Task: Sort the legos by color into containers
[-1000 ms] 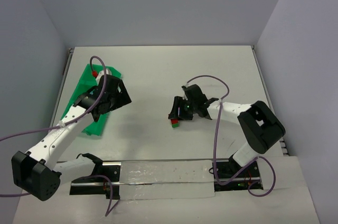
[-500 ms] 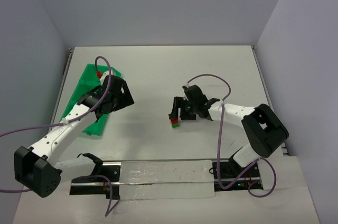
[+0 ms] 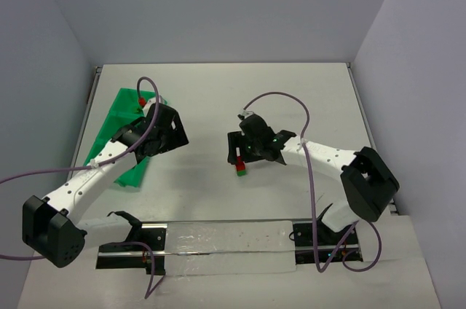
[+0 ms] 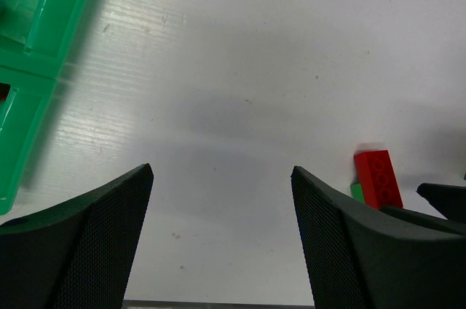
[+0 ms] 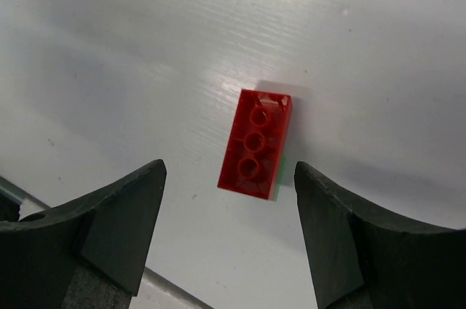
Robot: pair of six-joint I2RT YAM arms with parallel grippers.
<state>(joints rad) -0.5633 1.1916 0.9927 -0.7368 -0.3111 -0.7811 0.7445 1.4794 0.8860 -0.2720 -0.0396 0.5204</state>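
Right tool (image 5: 229, 166) crosswise over studs-up red lego (image 5: 256, 144)

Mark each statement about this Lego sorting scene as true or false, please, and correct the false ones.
1. The right gripper is shut on the red brick. False: the right gripper stands open, and the red brick lies free on the table.
2. A green brick touches the red brick. True.
3. The left gripper is open and holds nothing. True.
4. The green tray lies on the right side of the table. False: the green tray lies on the left side.
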